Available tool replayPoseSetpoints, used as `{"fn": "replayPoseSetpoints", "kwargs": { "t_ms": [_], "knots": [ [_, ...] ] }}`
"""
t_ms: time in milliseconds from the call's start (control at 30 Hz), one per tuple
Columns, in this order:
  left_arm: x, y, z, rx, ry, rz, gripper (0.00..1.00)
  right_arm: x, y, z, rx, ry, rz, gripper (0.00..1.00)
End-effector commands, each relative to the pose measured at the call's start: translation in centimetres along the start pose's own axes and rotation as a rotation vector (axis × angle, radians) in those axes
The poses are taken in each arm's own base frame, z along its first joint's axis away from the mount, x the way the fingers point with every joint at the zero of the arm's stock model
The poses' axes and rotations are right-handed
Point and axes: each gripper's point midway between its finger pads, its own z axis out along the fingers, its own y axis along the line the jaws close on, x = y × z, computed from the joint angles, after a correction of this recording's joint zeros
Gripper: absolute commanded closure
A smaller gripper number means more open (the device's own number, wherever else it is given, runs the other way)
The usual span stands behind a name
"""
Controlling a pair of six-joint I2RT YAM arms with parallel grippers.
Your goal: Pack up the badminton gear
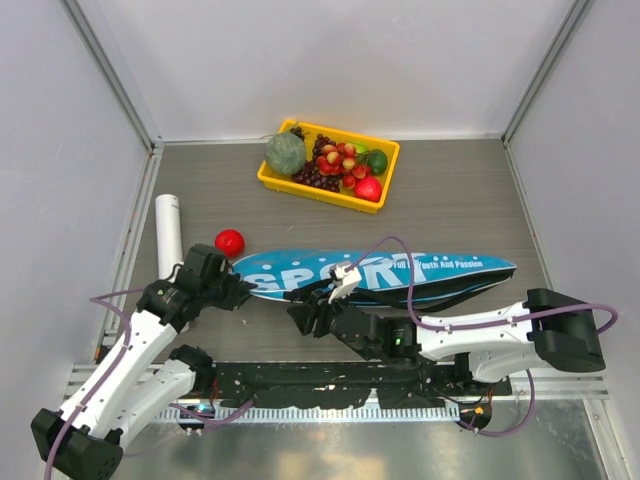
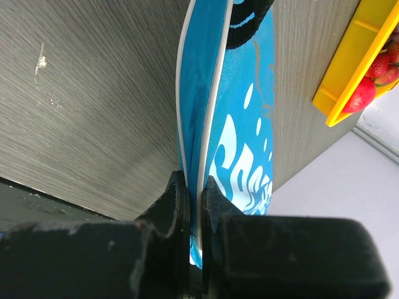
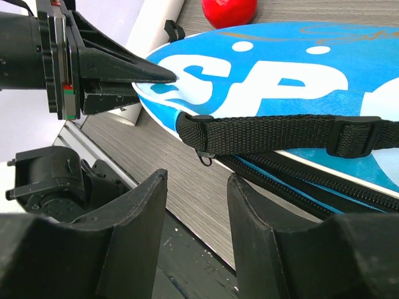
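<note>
From overhead, I see the blue bag [image 1: 400, 272] stretching across the middle of the table [image 1: 470, 210], its wide end held up off it by my left arm. The left gripper [image 1: 240, 290] meets that wide end at its edge. The right gripper [image 1: 305, 318] sits just in front of the bag's near side, below the word SPORT. The white tube [image 1: 168, 232] lies along the table's left edge, with the red ball [image 1: 229, 242] between it and the bag (touching neither, as far as I can tell). The yellow tray [image 1: 270, 178] of fruit stands well behind.

On the left wrist camera, the two fingers [image 2: 171, 205] are clenched on the bag's white-piped rim, and the blue cloth runs away from them. A corner of the tray shows at the right.

On the right wrist camera, the fingers [image 3: 137, 212] stand apart with only bare table between them, grasping nothing. Just past them, the black strap [image 3: 274, 132] and the zip [image 3: 299, 180] run along the bag's side. At upper left, the left gripper's tip pinches the bag's end.
</note>
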Motion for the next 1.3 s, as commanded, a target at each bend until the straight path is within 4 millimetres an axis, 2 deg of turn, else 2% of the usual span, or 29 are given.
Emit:
{"fn": "replayPoseSetpoints", "kwargs": {
  "t_ms": [0, 367, 767, 867, 1000, 1100, 1267],
  "knots": [
    [0.5, -0.9, -1.1, 0.021, 0.024, -0.033, 1.0, -2.8, 1.8, 0.4, -0.008, -0.094, 0.108, 0.52],
    [0.6, -0.5, -1.2, 0.017, 0.032, -0.037, 1.0, -2.4, 1.8, 0.9, 0.024, -0.083, 0.155, 0.51],
    [0.8, -0.7, -1.2, 0.014, 0.04, -0.035, 1.0, -2.8, 0.6, 1.6, 0.115, -0.124, 0.146, 0.52],
    [0.9, -0.7, -1.3, 0.017, 0.041, -0.036, 1.0, -2.8, 0.4, 1.7, 0.127, -0.131, 0.145, 0.55],
    [0.9, -0.7, -1.3, 0.017, 0.042, -0.038, 1.0, -2.4, 0.5, 2.1, 0.119, -0.124, 0.127, 0.59],
    [0.9, -0.7, -1.3, 0.017, 0.044, -0.038, 1.0, -2.1, 1.3, 2.4, 0.081, -0.112, 0.121, 0.6],
    [1.5, -0.6, -1.4, 0.011, 0.071, -0.033, 1.0, -1.8, 1.3, 2.6, 0.078, -0.111, 0.106, 0.6]
  ]
}}
